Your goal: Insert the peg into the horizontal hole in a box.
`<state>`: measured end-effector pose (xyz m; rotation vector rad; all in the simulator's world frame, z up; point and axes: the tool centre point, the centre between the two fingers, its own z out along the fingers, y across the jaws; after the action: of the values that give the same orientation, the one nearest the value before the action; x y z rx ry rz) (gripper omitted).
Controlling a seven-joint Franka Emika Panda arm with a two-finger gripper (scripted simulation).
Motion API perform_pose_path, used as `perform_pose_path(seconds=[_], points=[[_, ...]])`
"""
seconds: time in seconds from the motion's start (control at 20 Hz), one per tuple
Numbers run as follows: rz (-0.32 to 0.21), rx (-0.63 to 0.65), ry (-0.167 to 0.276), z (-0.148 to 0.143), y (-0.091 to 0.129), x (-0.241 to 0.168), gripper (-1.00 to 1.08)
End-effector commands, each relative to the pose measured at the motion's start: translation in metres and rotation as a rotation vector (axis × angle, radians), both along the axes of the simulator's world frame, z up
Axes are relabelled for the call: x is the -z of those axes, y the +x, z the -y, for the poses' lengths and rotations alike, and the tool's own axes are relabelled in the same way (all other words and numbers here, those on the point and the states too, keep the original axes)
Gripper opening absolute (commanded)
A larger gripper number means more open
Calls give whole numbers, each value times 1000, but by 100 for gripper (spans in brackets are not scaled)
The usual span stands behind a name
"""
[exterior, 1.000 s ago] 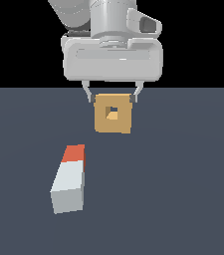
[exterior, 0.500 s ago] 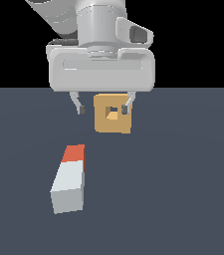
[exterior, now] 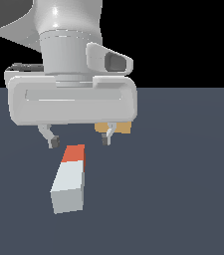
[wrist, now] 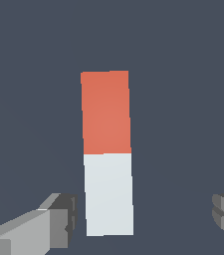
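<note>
In the exterior view the gripper (exterior: 78, 140) hangs from the arm's big pale housing, its two dark-tipped fingers (exterior: 51, 141) spread wide with nothing between them, the one at the exterior view's left standing at about nine o'clock from the other. Just below the gap, at about six o'clock from the fingertips, the peg (exterior: 69, 179) lies flat on the dark grey floor (exterior: 183, 189), its orange-red end toward twelve o'clock and its pale grey-white end toward six, the bar leaning slightly off that line. Further toward the exterior view's right, the box (exterior: 119, 128) shows only as a tan strip under the housing's lower edge, close behind the right-hand finger; its hole is hidden. In the wrist view the peg (wrist: 107, 154) runs lengthwise between the two fingers (wrist: 58, 216), which stand clear of it on either side, not touching.
</note>
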<state>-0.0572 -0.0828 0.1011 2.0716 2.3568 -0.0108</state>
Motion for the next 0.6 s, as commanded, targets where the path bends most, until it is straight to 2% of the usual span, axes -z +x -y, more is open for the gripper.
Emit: perform_pose_path(seconds=[0.0,0.3,0.55], points=[[1,-14,3,12,-8,10,100],[2,-32,7,28,-18,25,100],[1,-33,7,31,-19,27,100]])
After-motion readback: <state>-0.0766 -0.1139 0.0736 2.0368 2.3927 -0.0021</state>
